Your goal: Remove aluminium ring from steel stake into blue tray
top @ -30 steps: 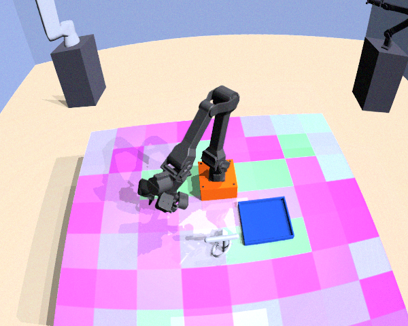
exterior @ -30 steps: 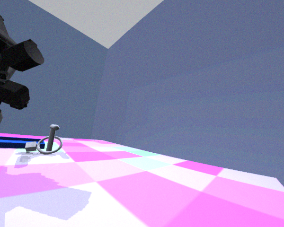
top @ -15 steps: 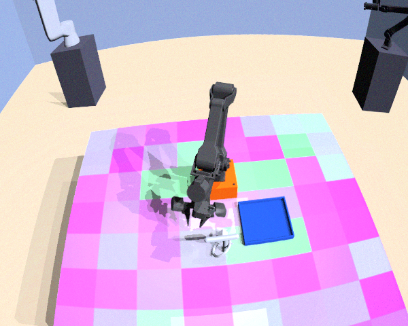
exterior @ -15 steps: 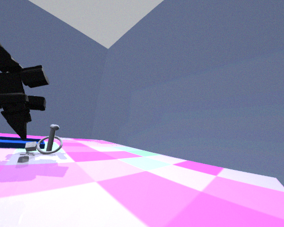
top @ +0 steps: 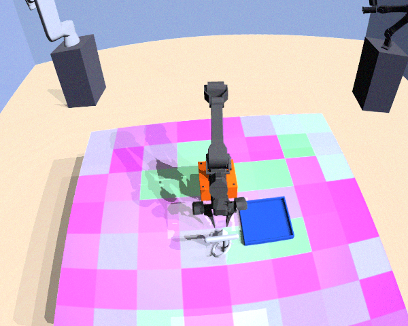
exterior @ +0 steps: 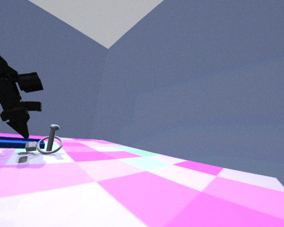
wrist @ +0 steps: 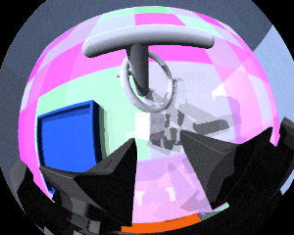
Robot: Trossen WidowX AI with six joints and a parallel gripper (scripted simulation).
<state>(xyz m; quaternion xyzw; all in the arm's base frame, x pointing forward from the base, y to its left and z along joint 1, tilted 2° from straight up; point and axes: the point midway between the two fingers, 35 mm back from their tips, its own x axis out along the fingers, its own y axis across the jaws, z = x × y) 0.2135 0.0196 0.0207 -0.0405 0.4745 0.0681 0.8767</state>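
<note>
1. And here's the ring [top: 213, 253] [exterior: 61, 144] [wrist: 125, 85], around the foot of the stake [top: 224, 245] [exterior: 50, 140] [wrist: 139, 66], beneath the cross-bar [top: 221, 238] [exterior: 54, 127] [wrist: 149, 37], and outside the tray [top: 269, 241] [exterior: 17, 144] [wrist: 96, 132]!
2. It's tilted, standing steeply off the counter [top: 204, 291] [exterior: 146, 195] [wrist: 176, 168], its loop open to the exterior view.
3. The tab [top: 222, 232] [exterior: 31, 146] [wrist: 142, 126] points back towards the arm's orange base [top: 204, 193] [wrist: 162, 223]; the long axis, ring through tab, runs that way, crosswise to the bar.
4. Up above, the gripper [top: 221, 226] [exterior: 27, 137] [wrist: 158, 139] hovers on the base side of the stake, slanting down, fingers apart, gripping nothing.
5. The tray sits beside the stake, near the ring.
</note>
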